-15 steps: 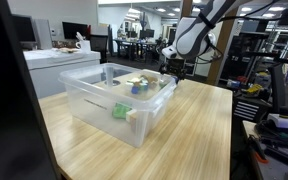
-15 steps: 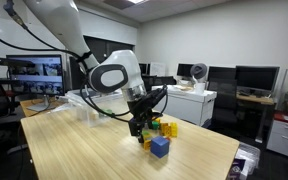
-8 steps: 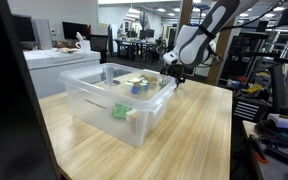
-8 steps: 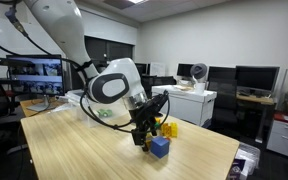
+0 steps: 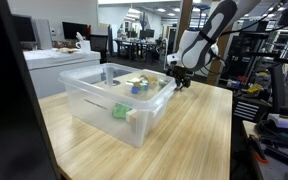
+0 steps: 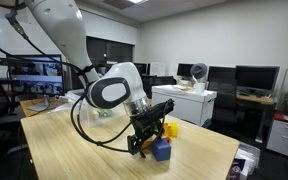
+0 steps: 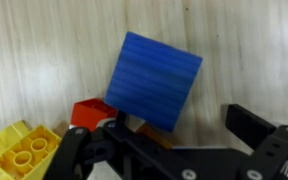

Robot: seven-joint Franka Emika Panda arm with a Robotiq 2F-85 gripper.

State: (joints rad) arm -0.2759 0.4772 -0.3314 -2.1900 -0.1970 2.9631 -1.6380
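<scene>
In the wrist view a blue block (image 7: 152,82) lies on the wooden table, slightly turned. My gripper (image 7: 179,128) stands open around its near edge, with the block closer to the left finger (image 7: 112,128) than to the right finger (image 7: 250,122); nothing is held. A red block (image 7: 88,112) and a yellow studded block (image 7: 24,155) lie just left of it. In an exterior view the gripper (image 6: 144,146) is low over the table, right beside the blue block (image 6: 163,151). In an exterior view the gripper (image 5: 182,78) hangs behind the bin, and the blocks are hidden.
A clear plastic bin (image 5: 84,95) holding several small toys stands on the wooden table (image 5: 194,130). Yellow blocks (image 6: 170,128) sit just behind the blue one. The table edge is near on that side, with desks, monitors and chairs beyond it.
The arm has come down and forward, bringing the open gripper from above the blocks to table height at the blue block. The jaws stayed open and the blue block has been nudged and turned slightly.
</scene>
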